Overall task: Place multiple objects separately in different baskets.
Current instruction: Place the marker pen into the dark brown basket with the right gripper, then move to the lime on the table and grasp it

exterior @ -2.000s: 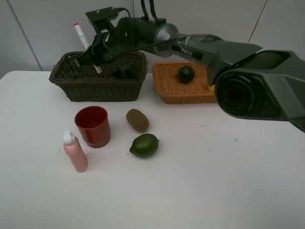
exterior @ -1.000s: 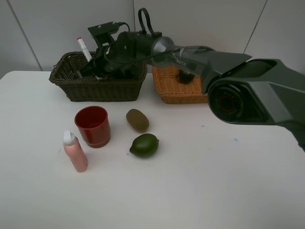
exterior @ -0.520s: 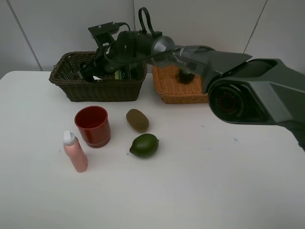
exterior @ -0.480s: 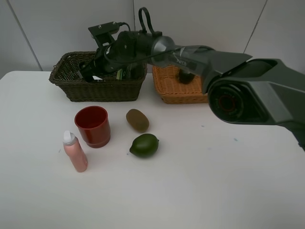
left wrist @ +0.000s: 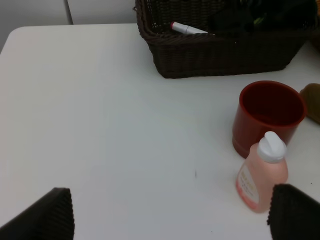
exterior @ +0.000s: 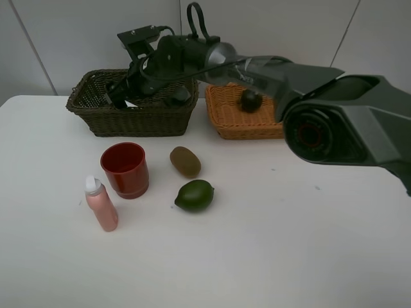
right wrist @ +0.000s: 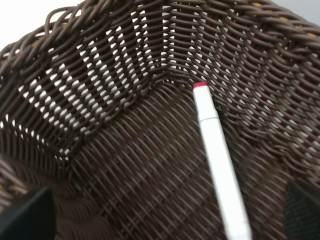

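Observation:
My right gripper (exterior: 122, 95) reaches across the table into the dark olive-brown basket (exterior: 138, 120) and stands open, with nothing between its fingers. In the right wrist view the white marker (right wrist: 219, 160) lies free on the floor of that basket (right wrist: 115, 130), in front of the right gripper (right wrist: 162, 215). A dark green mangosteen (exterior: 251, 99) rests in the orange-tan basket (exterior: 234, 123). On the table stand the red cup (exterior: 125, 168) and the pink spray bottle (exterior: 101, 205), with the brown kiwi (exterior: 185, 161) and the green lime (exterior: 194, 195) beside them. My left gripper (left wrist: 170, 215) hangs open over bare table.
The left wrist view shows the dark basket (left wrist: 220, 55) with the marker (left wrist: 187, 28) inside, plus the cup (left wrist: 270, 115) and the spray bottle (left wrist: 260, 175) close to one finger. The right arm's body (exterior: 347, 122) spans the back right of the white table (exterior: 289, 244).
The right gripper has opened and let go of the marker, which dropped from standing above the rim to lying inside the dark basket. The gripper has come down slightly. The left gripper has not changed.

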`<state>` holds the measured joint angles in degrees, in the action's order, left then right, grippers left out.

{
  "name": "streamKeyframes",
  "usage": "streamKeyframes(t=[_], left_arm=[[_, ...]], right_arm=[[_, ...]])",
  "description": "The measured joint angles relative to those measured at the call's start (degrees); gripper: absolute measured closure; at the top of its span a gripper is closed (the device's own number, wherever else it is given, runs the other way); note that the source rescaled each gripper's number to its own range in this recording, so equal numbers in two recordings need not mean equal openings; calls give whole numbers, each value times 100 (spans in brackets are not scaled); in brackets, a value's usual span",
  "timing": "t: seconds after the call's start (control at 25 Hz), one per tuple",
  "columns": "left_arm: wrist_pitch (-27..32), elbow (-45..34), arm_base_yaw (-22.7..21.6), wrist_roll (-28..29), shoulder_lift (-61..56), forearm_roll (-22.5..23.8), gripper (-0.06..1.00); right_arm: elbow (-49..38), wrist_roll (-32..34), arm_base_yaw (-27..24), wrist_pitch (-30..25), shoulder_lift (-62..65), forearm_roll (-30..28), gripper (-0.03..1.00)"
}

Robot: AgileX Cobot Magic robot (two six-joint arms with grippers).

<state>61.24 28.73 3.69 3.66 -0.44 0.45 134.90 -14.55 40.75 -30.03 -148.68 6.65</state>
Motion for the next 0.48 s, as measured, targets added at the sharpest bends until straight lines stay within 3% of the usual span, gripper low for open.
streamKeyframes(t=[0.28,0.48], left_arm=[[0,0,0,0,0,0,-5],[0,0,0,0,0,0,-5]], right_arm=[[0,0,0,-728,736,-665,-3],[0,-142,0,-1887,1277,-1126,-3]])
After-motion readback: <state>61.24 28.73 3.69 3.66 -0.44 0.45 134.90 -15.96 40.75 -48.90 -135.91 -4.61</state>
